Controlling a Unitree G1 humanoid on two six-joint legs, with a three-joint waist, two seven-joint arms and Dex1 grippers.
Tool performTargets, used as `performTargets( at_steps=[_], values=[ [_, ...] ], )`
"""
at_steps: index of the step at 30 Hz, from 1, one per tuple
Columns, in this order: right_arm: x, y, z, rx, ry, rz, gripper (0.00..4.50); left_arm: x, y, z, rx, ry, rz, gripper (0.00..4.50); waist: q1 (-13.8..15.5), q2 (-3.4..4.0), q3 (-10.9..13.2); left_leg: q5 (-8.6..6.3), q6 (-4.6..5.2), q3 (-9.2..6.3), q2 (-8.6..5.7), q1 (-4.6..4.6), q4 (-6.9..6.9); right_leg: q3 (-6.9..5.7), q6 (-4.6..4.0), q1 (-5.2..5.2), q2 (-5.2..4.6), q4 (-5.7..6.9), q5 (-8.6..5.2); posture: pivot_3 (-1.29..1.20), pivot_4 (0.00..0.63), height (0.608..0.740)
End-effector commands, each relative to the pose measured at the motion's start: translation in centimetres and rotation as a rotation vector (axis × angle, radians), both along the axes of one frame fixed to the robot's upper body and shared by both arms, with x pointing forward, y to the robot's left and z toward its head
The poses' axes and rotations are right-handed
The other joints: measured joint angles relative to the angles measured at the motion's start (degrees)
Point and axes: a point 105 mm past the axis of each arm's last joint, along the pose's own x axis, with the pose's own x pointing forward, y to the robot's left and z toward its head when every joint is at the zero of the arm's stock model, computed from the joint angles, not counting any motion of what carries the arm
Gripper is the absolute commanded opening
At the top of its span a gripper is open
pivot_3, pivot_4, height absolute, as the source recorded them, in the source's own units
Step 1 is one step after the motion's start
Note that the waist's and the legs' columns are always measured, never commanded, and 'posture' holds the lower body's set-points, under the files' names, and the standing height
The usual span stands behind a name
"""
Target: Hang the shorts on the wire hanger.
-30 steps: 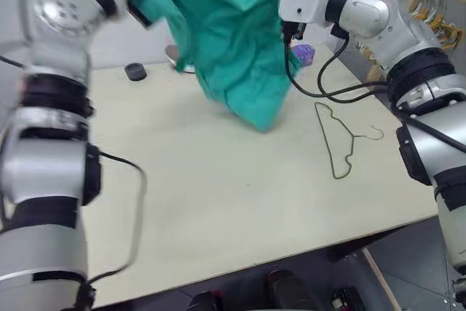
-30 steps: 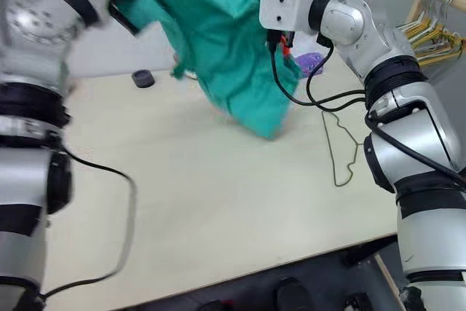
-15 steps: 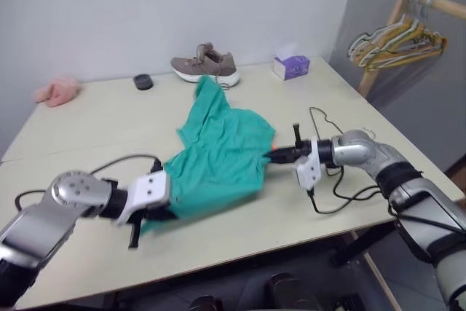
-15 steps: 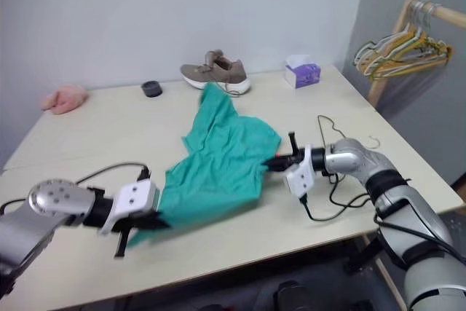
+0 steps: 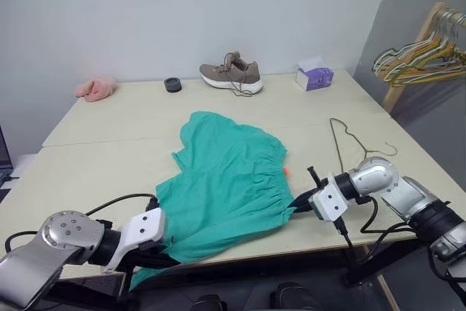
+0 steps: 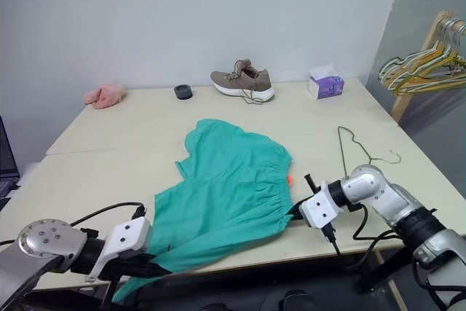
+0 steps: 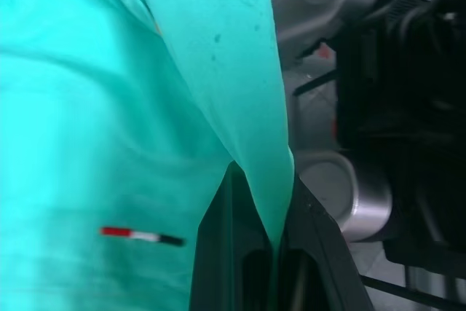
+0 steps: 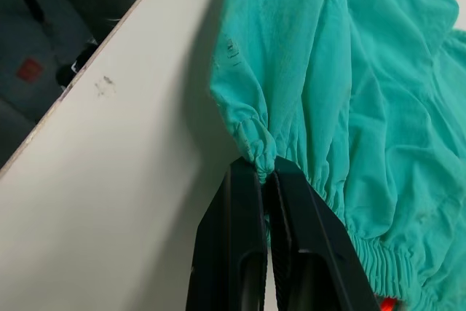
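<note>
Both grippers clamp the shorts [image 5: 226, 183], spread flat on the table [image 5: 109, 132]: left gripper [image 5: 162, 256] on the hem at the near edge, right gripper [image 5: 300, 205] on the waistband corner. Beyond the right gripper lies the wire hanger [image 5: 349, 147]. Right wrist view: black fingers [image 8: 244, 253] pinch gathered elastic. Left wrist view: fabric pinched between closed fingers [image 7: 218, 253].

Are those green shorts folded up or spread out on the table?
Spread out: the shorts lie mostly flat on the table, with one corner hanging over the near edge.
</note>
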Motion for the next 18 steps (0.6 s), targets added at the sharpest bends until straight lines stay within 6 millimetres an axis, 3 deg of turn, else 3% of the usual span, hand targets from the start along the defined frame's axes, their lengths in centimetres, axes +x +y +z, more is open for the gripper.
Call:
performTargets(
  at_steps=[1, 4, 6, 15, 18],
  values=[
    [0.4, 0.3, 1.2, 0.024, -0.023, -0.036, 0.00, 0.7, -0.6, 0.3, -0.013, -0.044, -0.014, 0.01, 0.0, -0.01, 0.0, -0.01, -0.01, 0.01, 0.00, 0.00, 0.00, 0.00, 0.00, 0.00, 0.00, 0.00, 0.00, -0.12, 0.000, 0.740],
    [-0.5, 0.1, 1.0, 0.002, 0.038, -0.037, 0.00, 0.6, -1.3, 0.6, -0.068, -0.009, -0.016, 0.01, 0.0, -0.01, 0.0, -0.03, -0.05, 0.02, 0.01, -0.02, -0.01, 0.00, 0.03, 0.00, 0.00, -0.10, 0.01, -0.12, 0.000, 0.740],
    [-0.9, -0.1, 1.1, -0.004, 0.045, -0.031, 0.56, 0.3, -1.6, 0.8, -0.089, 0.015, -0.020, 0.21, -0.1, 0.00, 0.0, -0.06, -0.09, 0.02, 0.02, -0.05, -0.02, -0.01, 0.07, -0.01, 0.01, -0.20, 0.03, -0.13, 0.000, 0.740],
    [-3.3, -1.2, 0.9, -0.087, 0.146, 0.016, 3.39, -2.6, -0.7, 0.7, -0.036, 0.136, -0.122, 2.68, -0.3, 0.00, 0.1, -0.14, -0.17, 0.08, 0.06, -0.14, -0.15, 0.00, 0.29, -0.02, 0.01, -0.66, 0.13, -0.13, 0.000, 0.740],
    [-3.8, -1.3, 1.9, -0.052, 0.233, -0.041, 4.48, -3.9, -0.4, 0.7, -0.028, 0.170, -0.172, 3.66, -0.2, -0.01, 0.1, -0.19, -0.21, 0.09, 0.07, -0.20, -0.15, 0.01, 0.25, -0.30, 0.00, -0.70, 0.09, -0.13, 0.000, 0.740]
  ],
)
